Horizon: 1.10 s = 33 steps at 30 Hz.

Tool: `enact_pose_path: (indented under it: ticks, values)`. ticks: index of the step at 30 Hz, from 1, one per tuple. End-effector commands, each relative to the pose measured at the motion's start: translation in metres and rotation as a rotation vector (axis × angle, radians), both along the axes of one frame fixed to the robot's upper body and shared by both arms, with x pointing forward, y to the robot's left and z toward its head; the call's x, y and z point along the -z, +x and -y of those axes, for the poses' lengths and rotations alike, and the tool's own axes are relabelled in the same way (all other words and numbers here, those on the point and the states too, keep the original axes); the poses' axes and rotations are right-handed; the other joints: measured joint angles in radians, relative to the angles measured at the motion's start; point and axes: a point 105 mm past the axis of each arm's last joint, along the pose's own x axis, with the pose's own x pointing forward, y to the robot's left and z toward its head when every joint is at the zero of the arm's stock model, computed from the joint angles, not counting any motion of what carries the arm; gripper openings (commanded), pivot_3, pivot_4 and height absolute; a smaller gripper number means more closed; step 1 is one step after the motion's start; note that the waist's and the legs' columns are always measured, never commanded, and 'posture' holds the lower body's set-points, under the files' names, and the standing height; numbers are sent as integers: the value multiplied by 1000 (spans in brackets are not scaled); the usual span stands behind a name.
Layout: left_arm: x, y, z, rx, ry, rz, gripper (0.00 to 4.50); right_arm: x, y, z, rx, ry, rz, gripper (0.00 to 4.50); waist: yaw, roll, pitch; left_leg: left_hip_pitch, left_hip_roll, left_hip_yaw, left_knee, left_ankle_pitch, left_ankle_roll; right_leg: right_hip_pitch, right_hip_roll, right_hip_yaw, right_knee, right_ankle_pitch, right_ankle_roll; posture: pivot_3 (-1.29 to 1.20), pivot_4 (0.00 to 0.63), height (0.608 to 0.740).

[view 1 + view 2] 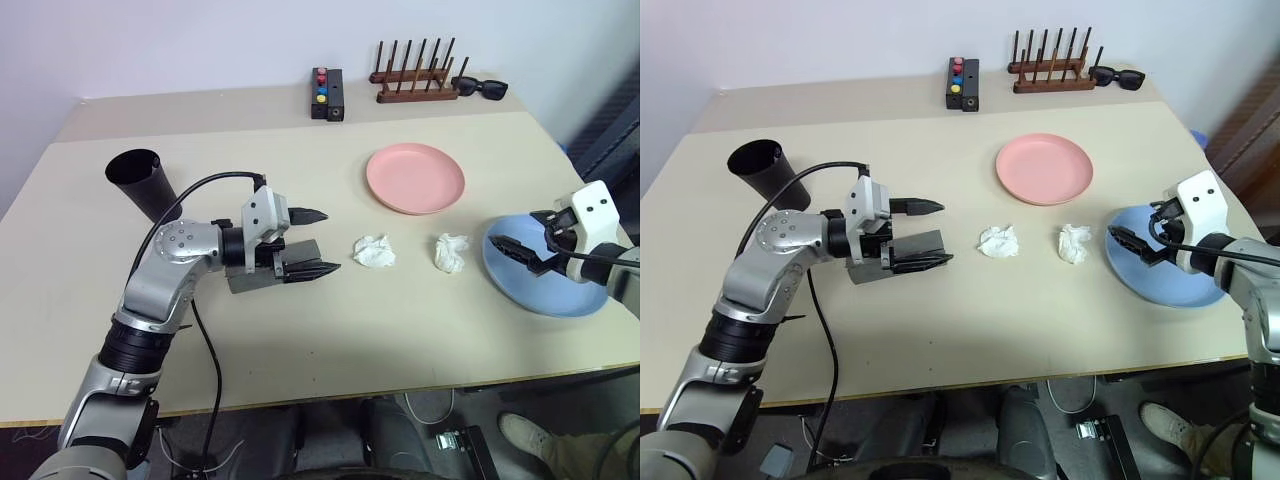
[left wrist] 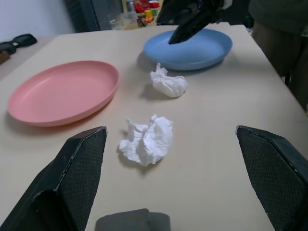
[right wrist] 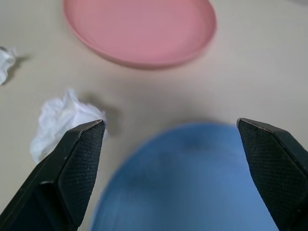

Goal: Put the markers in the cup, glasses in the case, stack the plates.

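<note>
A pale table was seen from above the robot's arms. Far left stood the black cup point(image 1: 140, 180), upright. Just right of it the left gripper point(image 1: 310, 243) hovered over the grey case, pointing right, its fingers spread apart and empty. Next came two crumpled white tissues point(image 1: 375, 251), lying near each other at mid-table. Behind them, untouched, lay the pink plate point(image 1: 415, 178). At the right edge sat the blue plate point(image 1: 540, 280), with the right gripper point(image 1: 523, 254) poised over its left part, fingers apart, gripping nothing. The plate-stacking step seemed in hand. Next, the right fingers would likely need to close on the blue rim.
</note>
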Motion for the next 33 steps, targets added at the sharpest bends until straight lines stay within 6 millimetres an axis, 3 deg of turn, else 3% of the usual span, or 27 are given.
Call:
enact_pose_path:
  ticks: [1, 10, 21, 33]
  values:
    - [-12, 3, 3, 1, -13, 64, 4368, -6, -10, -13, -36, 0, -20, 4500, 0, 0, 0, 0, 0, 0, 0, 0, 0, 0, 0, 0, 0, 0, 0, 0, 150, 740]
    - [-6, 8, 9, -8, -37, 65, 4368, 18, -18, -27, -63, 14, -33, 4500, 18, 0, 0, 0, 0, 1, 1, 0, 0, 0, 0, 0, 0, 0, 0, 0, 150, 740]
    - [23, -12, -1, 121, 87, 10, 4368, 29, -11, -23, -40, 6, -13, 4500, 17, 0, 0, 0, 0, 1, 0, 0, 0, 0, 0, 0, 0, 0, 0, 0, 150, 740]
    - [18, -12, 5, 138, 77, 25, 4368, 46, -15, -13, 4, -18, -56, 4500, 17, 0, 0, 0, 0, 1, 0, 0, 0, 0, 0, 0, 0, 0, 0, 0, 150, 740]
